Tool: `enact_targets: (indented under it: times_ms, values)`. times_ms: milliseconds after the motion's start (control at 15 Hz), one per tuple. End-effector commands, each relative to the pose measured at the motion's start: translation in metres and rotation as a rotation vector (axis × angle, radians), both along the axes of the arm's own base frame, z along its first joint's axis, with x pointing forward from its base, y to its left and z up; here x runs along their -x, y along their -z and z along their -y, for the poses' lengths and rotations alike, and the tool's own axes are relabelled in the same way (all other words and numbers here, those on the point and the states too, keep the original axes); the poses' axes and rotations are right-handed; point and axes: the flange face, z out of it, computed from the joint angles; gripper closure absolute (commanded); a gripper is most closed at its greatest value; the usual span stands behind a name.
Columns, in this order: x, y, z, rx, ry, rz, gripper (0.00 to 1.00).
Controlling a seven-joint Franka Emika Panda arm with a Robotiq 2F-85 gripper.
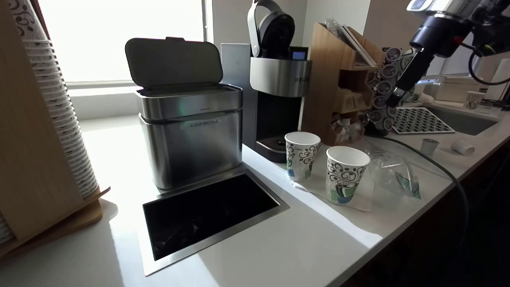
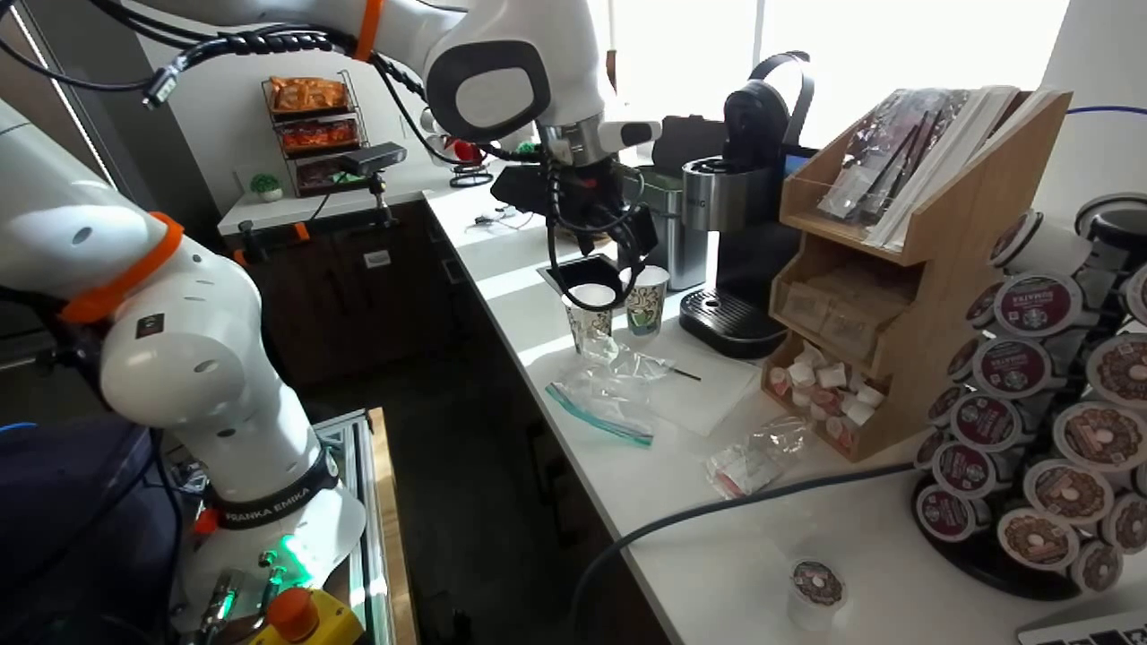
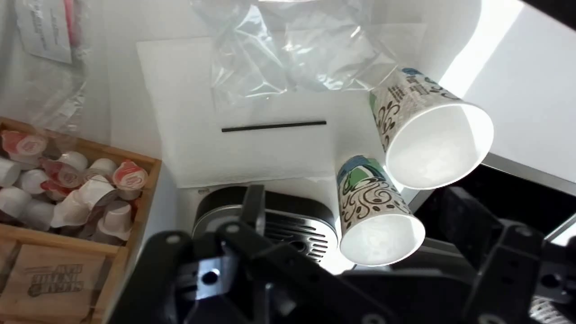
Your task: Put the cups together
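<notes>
Two white paper cups with dark swirl prints stand upright on the counter, a small gap between them. The cup beside the coffee maker [image 1: 301, 159] also shows in an exterior view [image 2: 647, 305] and the wrist view [image 3: 371, 200]. The cup closer to the counter's front edge [image 1: 343, 179] also shows in an exterior view [image 2: 587, 322] and the wrist view [image 3: 438, 141]. My gripper [image 3: 362, 204] is open and empty, higher than both cups. It shows in both exterior views [image 1: 402, 85] [image 2: 618, 237]. In the wrist view its fingers lie either side of the coffee-maker-side cup, not touching it.
The coffee maker [image 1: 281, 77] and metal bin [image 1: 195, 135] stand behind the cups, by a counter opening [image 1: 211, 211]. A clear plastic bag [image 2: 609, 385] and black stirrer [image 3: 273, 126] lie close by. A wooden organizer [image 2: 950, 296], pod carousel [image 2: 1013, 448] and cable [image 2: 744, 497] are farther along.
</notes>
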Motion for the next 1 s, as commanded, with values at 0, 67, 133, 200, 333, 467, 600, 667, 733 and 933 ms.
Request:
enact_targets:
  times_ms: [0, 67, 133, 200, 333, 467, 600, 667, 733, 933]
  values:
    - [0.004, 0.019, -0.013, -0.050, -0.005, 0.014, 0.00]
    - [0.004, 0.024, -0.016, -0.060, -0.003, 0.015, 0.00]
    - [0.003, 0.030, -0.018, -0.065, -0.005, 0.013, 0.00]
    - [0.004, 0.032, -0.022, -0.082, -0.029, -0.001, 0.00]
    - [0.003, 0.025, -0.019, -0.052, -0.013, -0.010, 0.00]
    - [0.002, 0.023, -0.019, -0.051, -0.011, -0.006, 0.00]
    - [0.000, 0.027, -0.019, -0.079, 0.000, -0.011, 0.00]
    - [-0.001, 0.039, -0.019, -0.055, 0.039, -0.051, 0.00]
    - [0.000, 0.045, -0.021, -0.097, 0.032, -0.076, 0.00]
    - [-0.001, 0.064, -0.025, -0.060, 0.097, -0.102, 0.00]
